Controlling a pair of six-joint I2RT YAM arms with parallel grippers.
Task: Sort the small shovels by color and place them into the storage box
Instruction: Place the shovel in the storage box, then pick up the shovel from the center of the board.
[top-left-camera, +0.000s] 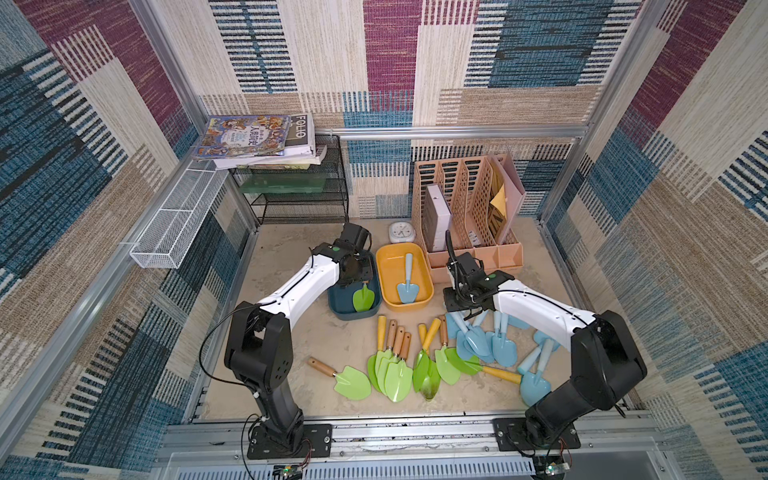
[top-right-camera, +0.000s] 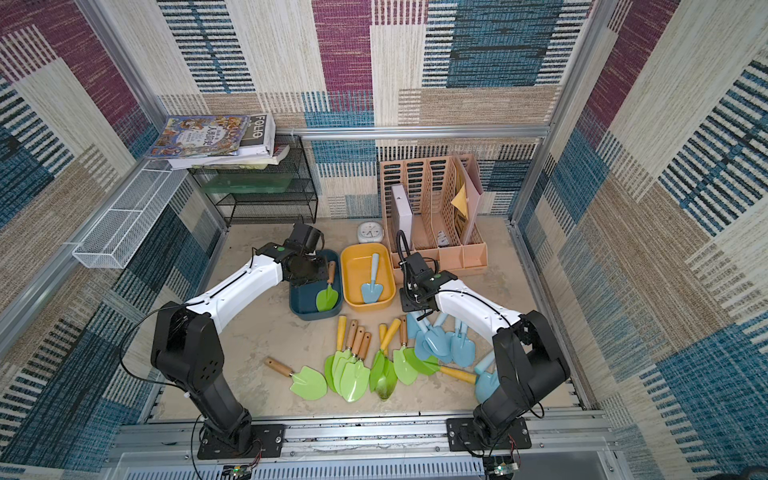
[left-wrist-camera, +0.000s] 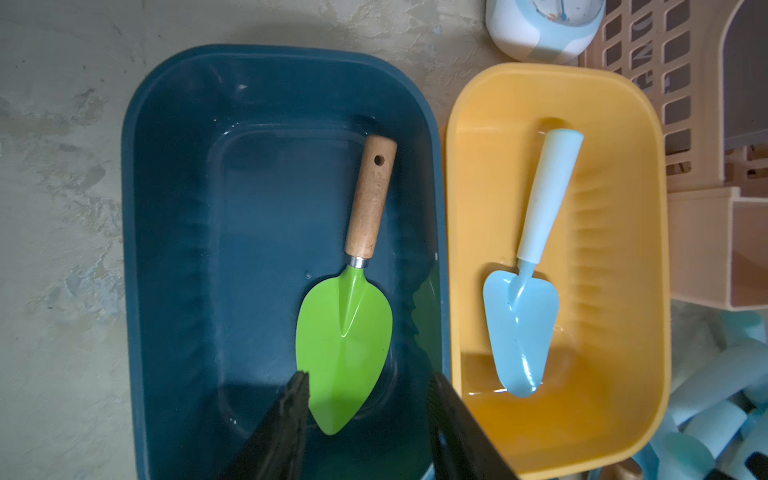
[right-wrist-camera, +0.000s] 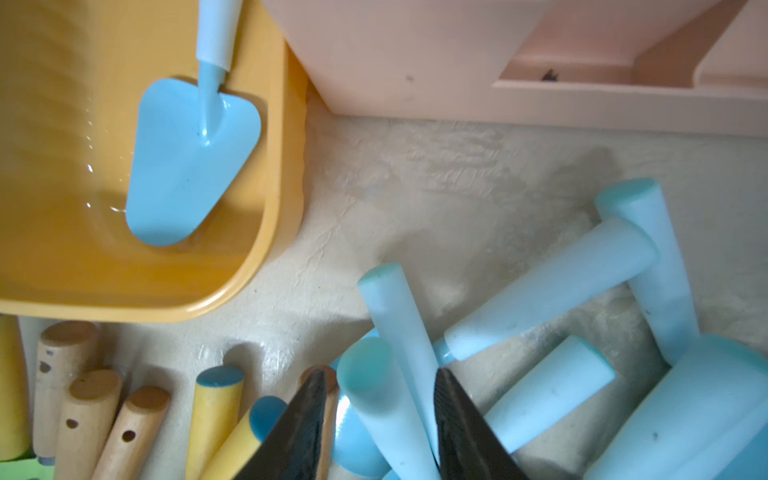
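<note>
Left pincer (left-wrist-camera: 368, 376): jaws parted, nothing held, hanging over the blade of the green shovel (left-wrist-camera: 345, 332) that lies flat in the dark blue box (left-wrist-camera: 166, 208).
Right pincer (right-wrist-camera: 380, 372): jaws parted, astride a pale blue handle (right-wrist-camera: 374, 399) in the heap, not clamped on it as far as can be seen.
Done: one green shovel in the dark blue box and one pale blue shovel (left-wrist-camera: 519, 324) in the yellow box (left-wrist-camera: 623, 249), colours kept apart.
Left to do: nearly everything, by the look of it. Green-bladed heap (top-left-camera: 392, 370) on the table (top-left-camera: 324, 345) in front of the boxes, with a stray shovel (top-left-camera: 351, 382) toward the left arm. Pale blue heap (top-left-camera: 478, 340) beside it, partly under the right arm.
Edges: boxes side by side, rims almost touching. Yellow box close against the pink file rack (top-left-camera: 473, 199), clock (top-left-camera: 401, 232) just behind the boxes.
Open room: bare table on the left arm's side of the dark blue box, and both boxes roomy inside. Little slack between yellow box, rack and pale blue heap, so probably best to lift straight up there first.
Tangle: blue handles crossed, green blades overlapping, so likely to drag a neighbour along.
</note>
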